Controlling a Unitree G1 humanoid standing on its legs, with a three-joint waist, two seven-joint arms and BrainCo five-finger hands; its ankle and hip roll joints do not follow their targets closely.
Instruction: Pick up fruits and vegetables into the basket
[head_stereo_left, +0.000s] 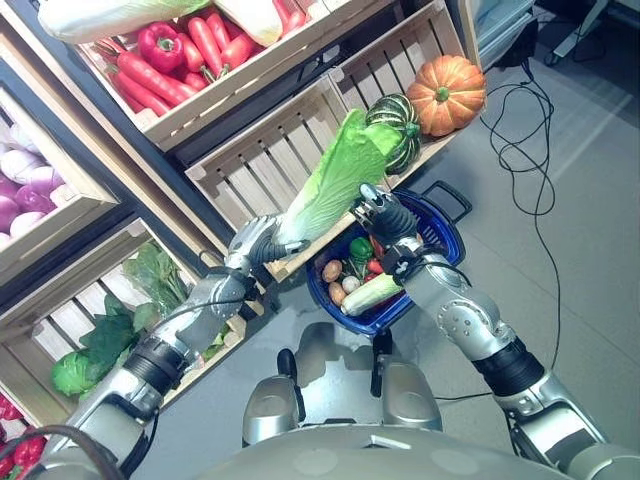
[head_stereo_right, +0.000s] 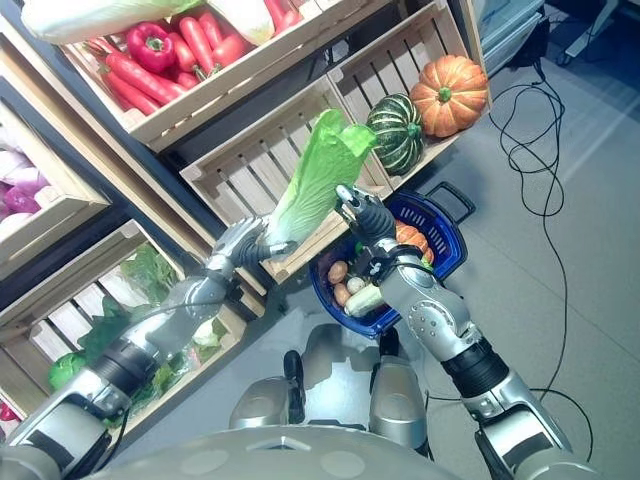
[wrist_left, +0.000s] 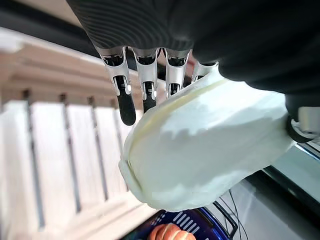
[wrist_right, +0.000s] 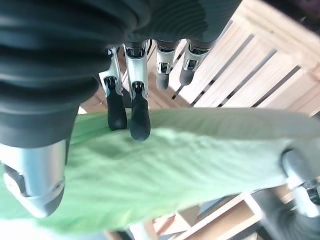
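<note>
Wooden crates (head_stereo_left: 270, 160) line a grey-floored produce stand, w/ red peppers and carrots (head_stereo_left: 185, 55) up top, a striped green squash (head_stereo_left: 400, 125) and an orange pumpkin (head_stereo_left: 447, 93) at the right. Left hand (head_stereo_left: 262, 243) has its fingers curled round the pale base of a long napa cabbage (head_stereo_left: 335, 180), leafy end raised in front of an empty crate. Right hand (head_stereo_left: 378, 212) rests relaxed fingers on the cabbage's green leaves, thumb below. Blue basket (head_stereo_left: 447, 232) on the floor just beside, already holding mixed veg.
</note>
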